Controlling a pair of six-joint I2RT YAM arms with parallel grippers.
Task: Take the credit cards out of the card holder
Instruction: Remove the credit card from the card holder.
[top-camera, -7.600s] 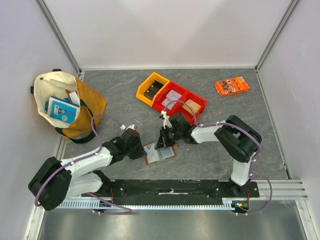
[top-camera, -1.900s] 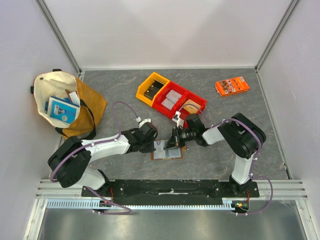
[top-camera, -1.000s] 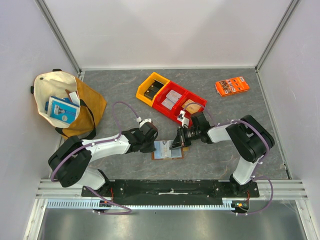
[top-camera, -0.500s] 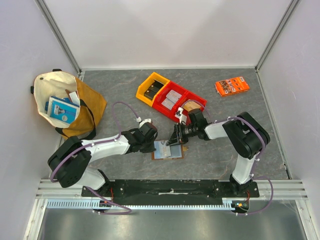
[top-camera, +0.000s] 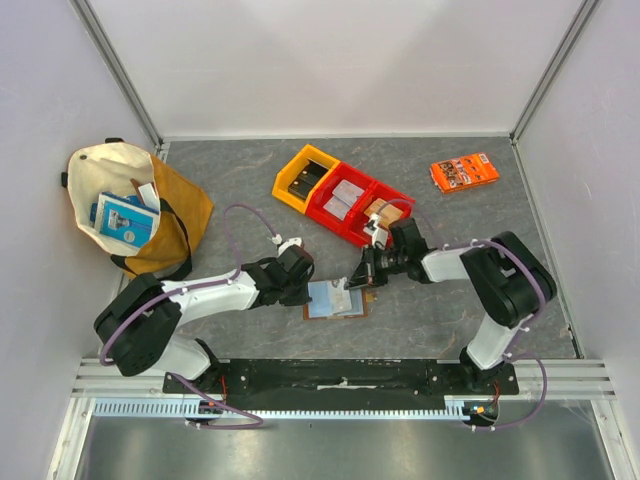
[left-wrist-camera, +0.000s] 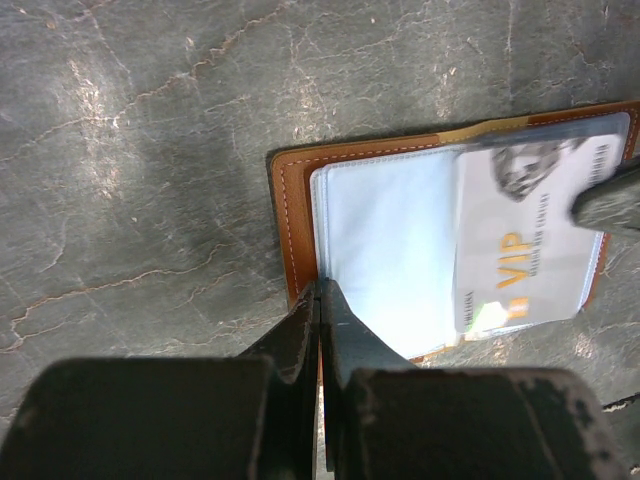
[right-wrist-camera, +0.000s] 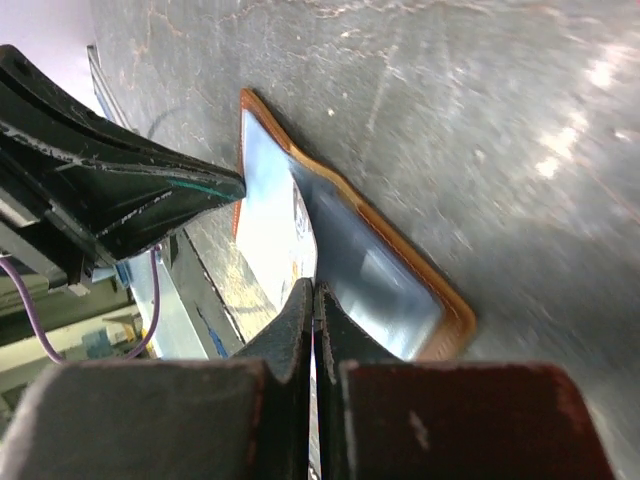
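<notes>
The card holder (top-camera: 318, 302) lies open on the grey table, brown leather outside (left-wrist-camera: 290, 200) and pale blue inside (right-wrist-camera: 385, 285). My left gripper (top-camera: 306, 293) is shut, its tips (left-wrist-camera: 320, 288) pressing down on the holder's left edge. A grey-white credit card (left-wrist-camera: 520, 240) with orange "VIP" lettering sits skewed over the right half, one corner over the brown border. My right gripper (top-camera: 359, 282) is shut on that card's right edge (right-wrist-camera: 314, 288), with the card (right-wrist-camera: 275, 225) running into the tips. One right finger (left-wrist-camera: 610, 200) shows at the card's edge.
A yellow bin (top-camera: 303, 175) and red bins (top-camera: 360, 205) with small items stand just behind the right arm. An orange printed packet (top-camera: 465, 171) lies at the back right. A canvas tote bag (top-camera: 130, 205) holding a blue box sits at the left wall.
The right gripper opened and shut again on the card, and its wrist drew slightly right. The card has slid right over the holder. The left gripper stayed put.
</notes>
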